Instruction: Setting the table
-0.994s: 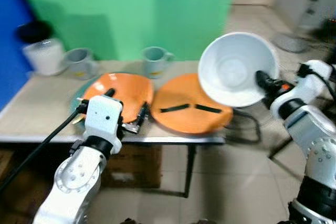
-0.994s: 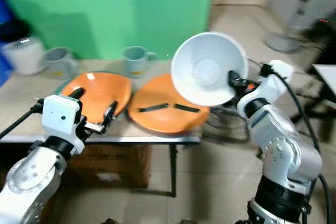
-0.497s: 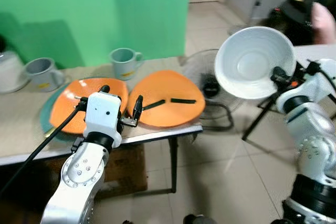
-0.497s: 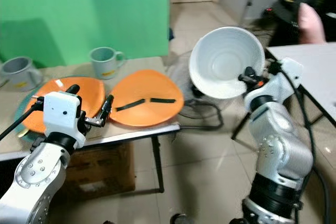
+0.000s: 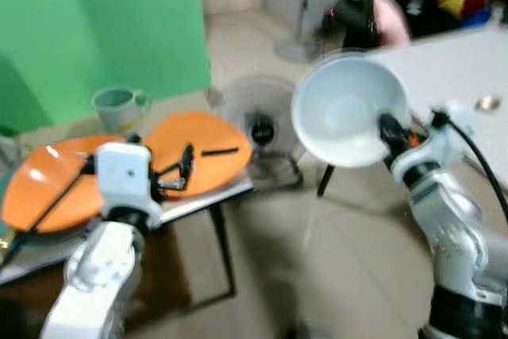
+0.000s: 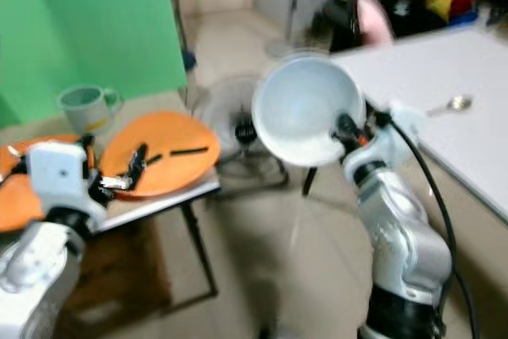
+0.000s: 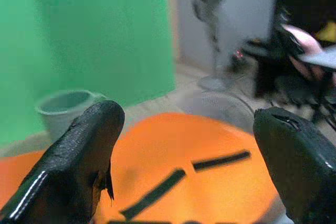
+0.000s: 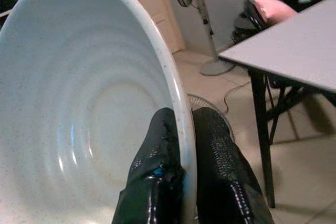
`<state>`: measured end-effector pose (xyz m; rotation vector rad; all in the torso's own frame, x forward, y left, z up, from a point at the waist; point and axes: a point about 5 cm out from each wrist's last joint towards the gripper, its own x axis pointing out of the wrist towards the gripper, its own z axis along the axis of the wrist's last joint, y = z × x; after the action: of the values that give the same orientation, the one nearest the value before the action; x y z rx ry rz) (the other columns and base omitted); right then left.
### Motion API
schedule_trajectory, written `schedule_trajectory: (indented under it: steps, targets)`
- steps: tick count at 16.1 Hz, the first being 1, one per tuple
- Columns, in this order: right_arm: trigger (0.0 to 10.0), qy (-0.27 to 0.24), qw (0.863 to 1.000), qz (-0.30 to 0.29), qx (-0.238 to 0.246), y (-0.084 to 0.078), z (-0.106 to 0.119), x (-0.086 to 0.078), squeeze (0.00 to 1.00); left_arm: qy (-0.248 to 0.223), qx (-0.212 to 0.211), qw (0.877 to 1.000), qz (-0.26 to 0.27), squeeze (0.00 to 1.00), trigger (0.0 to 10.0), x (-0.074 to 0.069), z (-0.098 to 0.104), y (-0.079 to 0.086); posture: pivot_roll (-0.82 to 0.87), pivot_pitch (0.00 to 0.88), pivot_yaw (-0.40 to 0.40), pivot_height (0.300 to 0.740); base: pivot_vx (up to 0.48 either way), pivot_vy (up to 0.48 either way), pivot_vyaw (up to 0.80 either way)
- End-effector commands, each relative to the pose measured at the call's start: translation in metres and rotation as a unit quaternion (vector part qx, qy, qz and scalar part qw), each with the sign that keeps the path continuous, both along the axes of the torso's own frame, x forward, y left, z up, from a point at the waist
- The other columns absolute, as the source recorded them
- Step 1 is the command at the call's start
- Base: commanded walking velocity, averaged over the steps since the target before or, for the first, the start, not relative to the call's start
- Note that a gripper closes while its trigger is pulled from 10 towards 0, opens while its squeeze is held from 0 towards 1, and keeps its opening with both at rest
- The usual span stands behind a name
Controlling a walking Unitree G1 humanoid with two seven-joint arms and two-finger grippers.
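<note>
Swinging further toward its right since half a second before, the robot's head camera now took in a white table [image 6: 444, 77] on the right, while the small table [image 5: 208, 196] with the dishes had slid to the left of the view; the bowl's place in the grip looked unchanged. Blur softened both eye views. At that moment the right gripper [image 8: 184, 145] held a large white bowl [image 5: 348, 109] in the air, tipped on edge with its hollow facing the camera, between the two tables and above the tiled floor [image 5: 349, 275]. Its two black fingers [image 8: 215, 156] were pinched tight on the bowl's rim, one inside and one outside. The left gripper [image 5: 171, 174] hovered with its fingers spread wide and nothing between them, just over the near edge of the small table. On that table lay an orange plate [image 5: 198, 152] carrying two black strips [image 7: 220, 160], with a second orange plate [image 5: 44, 188] beside it to the left and a pale green mug [image 5: 117, 107] standing behind them before a green backdrop [image 5: 95, 21]. A floor fan [image 5: 258, 121] stood just past the small table. On the white table a spoon [image 6: 452, 103] lay well apart from the bowl.
</note>
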<state>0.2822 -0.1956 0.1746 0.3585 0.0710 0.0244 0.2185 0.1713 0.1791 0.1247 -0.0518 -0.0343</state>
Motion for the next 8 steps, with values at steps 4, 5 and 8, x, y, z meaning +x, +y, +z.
schedule_trajectory:
  steps: [4, 5, 8]
  targets:
    - [10.0, -0.014, 1.000, 0.005, -0.013, 0.009, 0.004, -0.001, 0.00, -0.006, 0.001, 0.999, 0.048, 0.00, 10.0, 0.000, 0.002, 0.014, -0.08, 0.000, 0.019, 0.740, 0.000, 0.000, -0.80]
    - [10.0, -0.016, 1.000, 0.012, -0.014, 0.011, 0.005, -0.001, 0.00, -0.003, 0.000, 0.999, 0.052, 0.00, 10.0, 0.001, 0.001, 0.014, -0.07, 0.000, 0.012, 0.740, 0.000, 0.000, -0.80]
    - [10.0, -0.013, 1.000, 0.021, -0.014, 0.018, 0.005, -0.003, 0.00, -0.015, -0.005, 0.999, 0.037, 0.00, 10.0, 0.003, 0.003, 0.012, -0.08, 0.000, 0.008, 0.740, 0.115, 0.000, 0.00]
